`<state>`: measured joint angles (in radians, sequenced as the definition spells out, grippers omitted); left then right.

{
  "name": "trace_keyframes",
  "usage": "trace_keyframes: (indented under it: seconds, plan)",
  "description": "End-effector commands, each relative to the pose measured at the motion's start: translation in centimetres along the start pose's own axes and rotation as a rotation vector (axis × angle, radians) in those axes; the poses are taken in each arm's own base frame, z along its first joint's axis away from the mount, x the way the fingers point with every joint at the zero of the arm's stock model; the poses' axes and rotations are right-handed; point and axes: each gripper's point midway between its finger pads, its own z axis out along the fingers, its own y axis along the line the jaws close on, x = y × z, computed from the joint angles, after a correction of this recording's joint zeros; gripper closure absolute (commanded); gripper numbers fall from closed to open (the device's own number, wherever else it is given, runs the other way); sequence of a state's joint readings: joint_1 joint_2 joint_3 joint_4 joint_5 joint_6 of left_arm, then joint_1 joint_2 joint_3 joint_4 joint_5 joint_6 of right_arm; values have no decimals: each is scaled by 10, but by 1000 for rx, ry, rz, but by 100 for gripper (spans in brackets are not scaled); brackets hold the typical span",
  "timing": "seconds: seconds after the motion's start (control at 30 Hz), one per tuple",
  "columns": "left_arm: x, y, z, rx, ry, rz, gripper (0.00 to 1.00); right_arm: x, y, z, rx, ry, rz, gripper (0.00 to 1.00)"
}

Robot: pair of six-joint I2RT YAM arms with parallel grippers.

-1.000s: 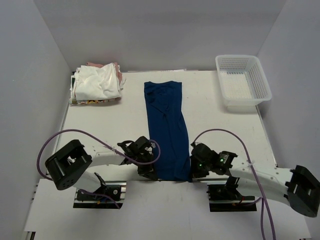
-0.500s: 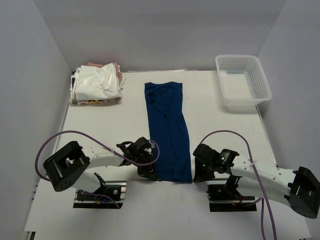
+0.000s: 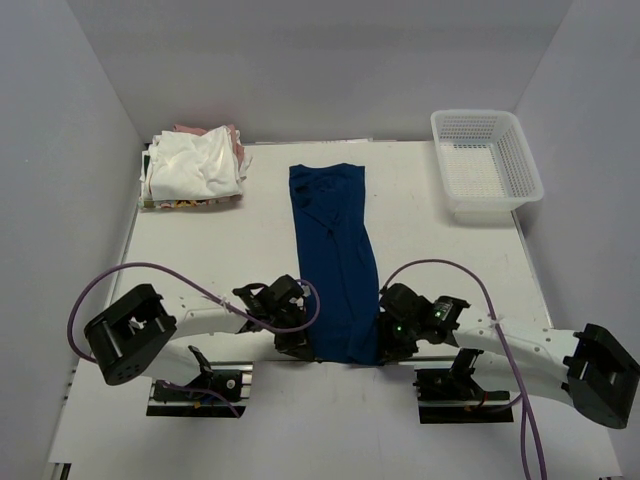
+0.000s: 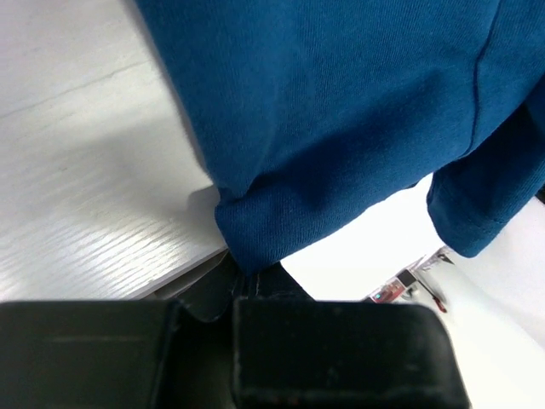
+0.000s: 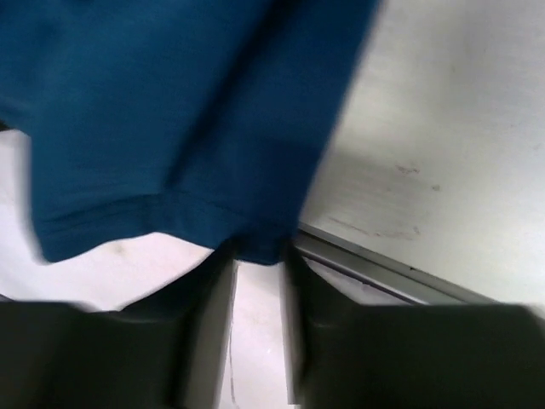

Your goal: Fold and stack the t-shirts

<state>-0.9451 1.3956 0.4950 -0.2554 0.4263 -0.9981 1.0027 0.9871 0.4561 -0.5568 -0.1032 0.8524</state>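
The navy blue t-shirt (image 3: 335, 250) lies in a long narrow strip down the middle of the table, its near hem at the front edge; no print shows. My left gripper (image 3: 298, 345) is at the hem's left corner, shut on a pinch of the navy cloth (image 4: 341, 111), with its tips at the corner in the left wrist view (image 4: 243, 277). My right gripper (image 3: 385, 345) is at the hem's right corner; its jaws stand narrowly apart with the navy hem (image 5: 170, 102) caught between their tips (image 5: 260, 256). A crumpled pile of white (image 3: 195, 165) and pink (image 3: 235, 135) t-shirts sits at the far left.
A white plastic mesh basket (image 3: 485, 165) stands at the far right corner. The table's front edge (image 5: 383, 264) runs just under both grippers. Purple cables loop over both arms. Walls close in the left, back and right sides.
My right gripper shifted a little to the right, then came back left. The shirt's near hem stayed about as wide as it was. The left gripper stayed put.
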Motion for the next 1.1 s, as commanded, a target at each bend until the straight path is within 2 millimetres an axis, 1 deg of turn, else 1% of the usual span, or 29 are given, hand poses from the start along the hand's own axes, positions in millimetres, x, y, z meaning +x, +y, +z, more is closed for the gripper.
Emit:
trace_keyframes:
  seconds: [0.0, 0.03, 0.07, 0.1, 0.13, 0.2, 0.27, 0.3, 0.33, 0.37, 0.4, 0.43, 0.5, 0.53, 0.57, 0.6, 0.63, 0.67, 0.7, 0.73, 0.77, 0.83, 0.87, 0.9, 0.93, 0.97, 1.0, 1.03, 1.07]
  plan:
    - [21, 33, -4, -123, 44, 2, 100, 14, 1, 7, -32, 69, 4, 70]
    - [20, 31, -5, -116, 40, 5, 100, 16, 0, 4, -22, 76, 7, 86]
    - [22, 30, -7, -110, 48, 5, 100, 16, 1, 2, -22, 77, 9, 96]
    - [21, 21, -11, -80, 40, 17, 100, 13, 1, 0, -20, 58, 6, 100]
    - [23, 17, -13, -58, 50, 37, 100, 6, 7, -8, -30, 35, -6, 100]
    - [16, -1, -23, -14, 22, 98, 100, -7, 8, -14, -21, -36, -19, 100]
    - [9, -22, -38, 41, -18, 176, 100, -29, 24, -26, -53, -120, -56, 100]
    - [2, -41, -48, 82, -49, 222, 100, -40, 32, -34, -63, -152, -73, 100]
    - [-1, -49, -54, 99, -64, 267, 100, -46, 32, -36, -44, -174, -83, 100]
    - [-1, -53, -59, 103, -69, 281, 100, -59, 32, -43, -16, -228, -97, 100]
    - [-5, -63, -65, 128, -89, 304, 100, -68, 39, -49, -19, -258, -113, 100]
    - [-5, -63, -65, 128, -90, 313, 100, -79, 38, -55, 7, -298, -122, 100]
    - [-12, -67, -69, 146, -109, 315, 100, -90, 41, -60, 24, -327, -142, 100]
    - [-15, -74, -71, 161, -122, 324, 100, -98, 37, -57, 61, -341, -140, 100]
    - [-21, -79, -73, 159, -140, 338, 100, -103, 38, -61, 70, -350, -154, 100]
    - [-24, -76, -70, 128, -140, 325, 100, -107, 41, -63, 76, -355, -155, 100]
    - [-27, -76, -70, 113, -143, 333, 100, -103, 38, -57, 92, -310, -156, 100]
    - [-28, -79, -71, 110, -140, 332, 100, -96, 31, -55, 119, -269, -161, 100]
    - [-27, -75, -69, 94, -128, 332, 100, -87, 28, -52, 122, -225, -167, 100]
    - [-27, -73, -67, 87, -122, 329, 100, -75, 24, -46, 108, -169, -234, 99]
    - [-27, -73, -67, 87, -122, 329, 100, -69, 18, -45, 112, -149, -283, 79]
    - [-24, -66, -65, 68, -106, 318, 100, -47, 14, -38, 54, -76, -363, 68]
    - [-22, -62, -61, 56, -94, 299, 100, -38, 20, -40, -2, -57, -377, 65]
    - [-21, -58, -60, 49, -89, 295, 100, -37, 24, -37, -52, -74, -431, 55]
    - [-20, -55, -58, 43, -83, 291, 100, -30, 22, -32, -62, -63, -441, 51]
    - [-18, -54, -58, 37, -78, 277, 100, -23, 26, -31, -99, -39, -456, 47]
    - [-18, -54, -58, 37, -77, 277, 100, -17, 20, -25, -83, -19, -470, 30]
    - [-18, -54, -58, 37, -77, 268, 100, -10, 19, -22, -80, 7, -488, 28]
    - [-18, -54, -58, 37, -77, 268, 100, -7, 17, -19, -75, 18, -497, 14]
